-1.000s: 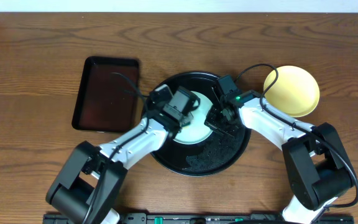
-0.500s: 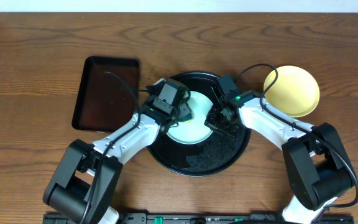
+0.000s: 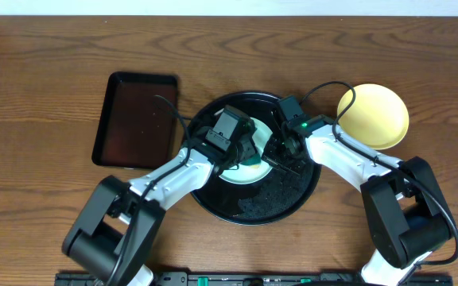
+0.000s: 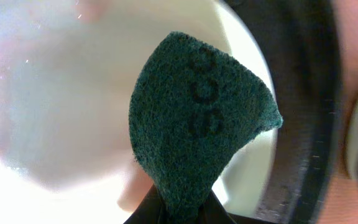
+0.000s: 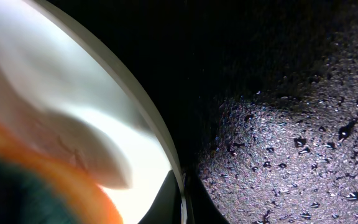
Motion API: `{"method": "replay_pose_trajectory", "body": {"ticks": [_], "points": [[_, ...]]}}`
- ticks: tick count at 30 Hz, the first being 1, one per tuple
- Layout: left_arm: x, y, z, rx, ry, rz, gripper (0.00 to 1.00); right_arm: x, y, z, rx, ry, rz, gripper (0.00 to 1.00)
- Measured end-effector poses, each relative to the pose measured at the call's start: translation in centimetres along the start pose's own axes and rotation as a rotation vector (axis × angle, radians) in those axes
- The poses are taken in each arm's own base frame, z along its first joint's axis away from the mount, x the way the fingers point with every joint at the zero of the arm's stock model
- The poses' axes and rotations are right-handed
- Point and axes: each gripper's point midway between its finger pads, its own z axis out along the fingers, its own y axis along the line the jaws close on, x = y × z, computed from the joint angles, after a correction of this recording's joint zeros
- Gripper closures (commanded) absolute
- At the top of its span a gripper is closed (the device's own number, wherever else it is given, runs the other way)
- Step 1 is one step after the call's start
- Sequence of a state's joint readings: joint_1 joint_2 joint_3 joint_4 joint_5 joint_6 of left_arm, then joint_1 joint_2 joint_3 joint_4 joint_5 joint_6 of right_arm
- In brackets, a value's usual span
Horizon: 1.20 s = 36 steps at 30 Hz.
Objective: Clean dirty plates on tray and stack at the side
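Observation:
A pale blue-white plate (image 3: 243, 170) lies in the round black tray (image 3: 254, 206). My left gripper (image 3: 239, 148) is shut on a dark green scouring pad (image 4: 199, 129) and holds it on the plate (image 4: 67, 93). My right gripper (image 3: 279, 156) is shut on the plate's right rim (image 5: 146, 118); one finger is over the rim and one is outside it, above the wet tray floor (image 5: 291, 124). A pale yellow bowl (image 3: 374, 116) sits on the table to the right of the tray. A second blue-white plate does not show on its own.
A rectangular dark brown tray (image 3: 136, 119) lies left of the black tray. A blurred orange and dark green shape (image 5: 55, 180) fills the lower left of the right wrist view. The black tray's rim (image 4: 306, 124) is close to the pad's right.
My left gripper swept the pad left across the plate and has come back right, toward the plate's middle. The right gripper has kept its hold on the rim.

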<state>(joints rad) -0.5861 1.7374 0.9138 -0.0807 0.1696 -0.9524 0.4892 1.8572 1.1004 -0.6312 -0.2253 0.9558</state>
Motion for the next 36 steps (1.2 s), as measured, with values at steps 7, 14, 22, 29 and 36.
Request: {"method": "replay_pose_trajectory", "body": {"ticks": [7, 14, 22, 29, 36], "points": [[0.5, 1.4, 1.9, -0.046, 0.022, -0.006, 0.92, 0.0, 0.0, 0.0, 0.001, 0.000, -0.002, 0.99], [0.1, 1.9, 1.8, -0.066, 0.026, -0.021, 0.92, 0.0, -0.1, 0.0, 0.003, 0.002, -0.020, 0.99], [-1.8, 3.5, 1.4, -0.090, 0.030, -0.046, 0.92, 0.1, -0.2, 0.0, 0.020, -0.004, -0.029, 0.99], [-3.2, 5.8, 0.3, -0.178, 0.001, -0.066, 0.92, 0.1, -0.1, -0.1, 0.030, -0.014, -0.041, 0.99], [-4.3, 8.6, -2.6, -0.329, -0.103, -0.031, 0.92, 0.3, 0.2, -0.1, 0.016, -0.003, -0.053, 0.99]]}}
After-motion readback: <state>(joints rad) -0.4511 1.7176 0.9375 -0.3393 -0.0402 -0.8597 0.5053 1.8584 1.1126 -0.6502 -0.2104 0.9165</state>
